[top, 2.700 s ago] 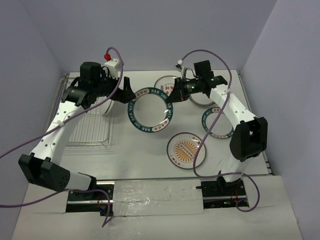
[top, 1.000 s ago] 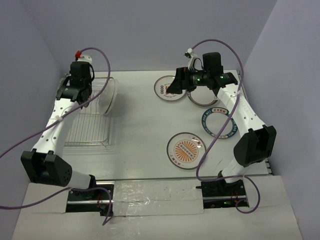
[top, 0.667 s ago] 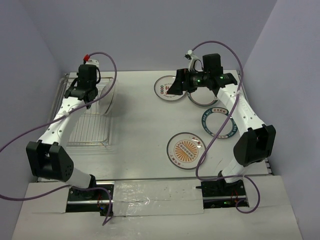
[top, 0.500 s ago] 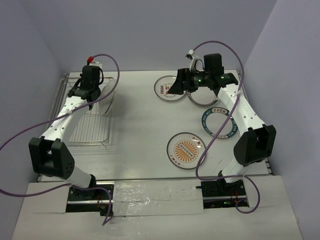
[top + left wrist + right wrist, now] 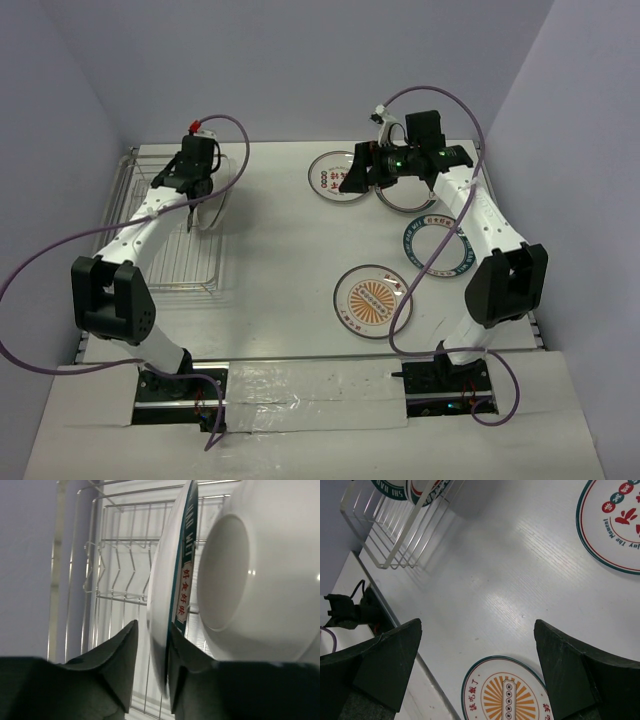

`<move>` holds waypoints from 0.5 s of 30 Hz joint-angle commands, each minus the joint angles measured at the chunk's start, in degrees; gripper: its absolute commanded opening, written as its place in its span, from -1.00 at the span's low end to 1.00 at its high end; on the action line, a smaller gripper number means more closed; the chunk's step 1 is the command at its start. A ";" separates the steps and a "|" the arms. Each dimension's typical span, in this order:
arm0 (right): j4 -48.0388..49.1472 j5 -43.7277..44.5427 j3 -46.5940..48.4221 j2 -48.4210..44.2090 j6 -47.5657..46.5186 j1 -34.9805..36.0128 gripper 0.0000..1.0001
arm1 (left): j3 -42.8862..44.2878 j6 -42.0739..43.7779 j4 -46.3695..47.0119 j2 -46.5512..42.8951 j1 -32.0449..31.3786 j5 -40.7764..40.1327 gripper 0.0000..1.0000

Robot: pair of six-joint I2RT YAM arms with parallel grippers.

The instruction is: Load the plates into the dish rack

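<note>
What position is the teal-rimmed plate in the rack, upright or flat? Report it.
Upright: the teal-rimmed plate stands on edge in the dish rack, its rim between the left fingers.

The white table [image 5: 280, 250] carries a wire dish rack [image 5: 170, 262] at nine o'clock, a red-lettered plate [image 5: 328, 181] at twelve, a dark-rimmed plate [image 5: 399, 205] at one, a teal-ringed plate [image 5: 436, 246] at three and a sunburst plate [image 5: 373, 300] at five.

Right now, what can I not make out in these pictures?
Top view: right arm covers much of the far ringed plate; racked plates stand edge-on, their number unclear.
Left wrist view: left pincer hides the lower rim of the teal plate; right edge cuts the second plate.
Right wrist view: bottom edge cuts the sunburst plate; top edge cuts the rack.
</note>
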 commanded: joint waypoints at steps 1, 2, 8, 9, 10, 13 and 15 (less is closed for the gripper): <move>-1.21 0.38 0.41 0.55 -1.90 -0.62 1.00 | 4.29 -3.17 -1.37 -0.16 -0.55 3.21 -0.21; -1.39 0.38 0.23 0.64 -1.99 -0.71 1.00 | 4.73 -3.34 -1.81 -0.16 -0.55 4.61 -0.11; -4.02 1.08 -1.96 1.61 -7.17 -1.15 1.00 | 7.10 -4.84 -5.59 -1.91 -0.55 13.39 0.22; -5.59 1.08 -1.97 2.31 -9.44 -1.33 1.00 | 7.54 -4.84 -6.12 -2.44 -0.55 17.24 0.31; -6.48 1.17 -1.97 2.75 -10.86 -1.59 1.00 | 7.81 -4.84 -6.64 -2.97 -0.55 18.32 0.47; -12.10 0.99 -1.44 5.03 -18.49 -1.77 1.00 | 10.08 -7.47 -7.79 -5.25 -0.55 22.02 0.82; -17.96 0.99 -1.09 7.22 -25.68 -1.77 1.00 | 11.14 -7.74 -8.14 -7.01 -0.55 24.64 0.95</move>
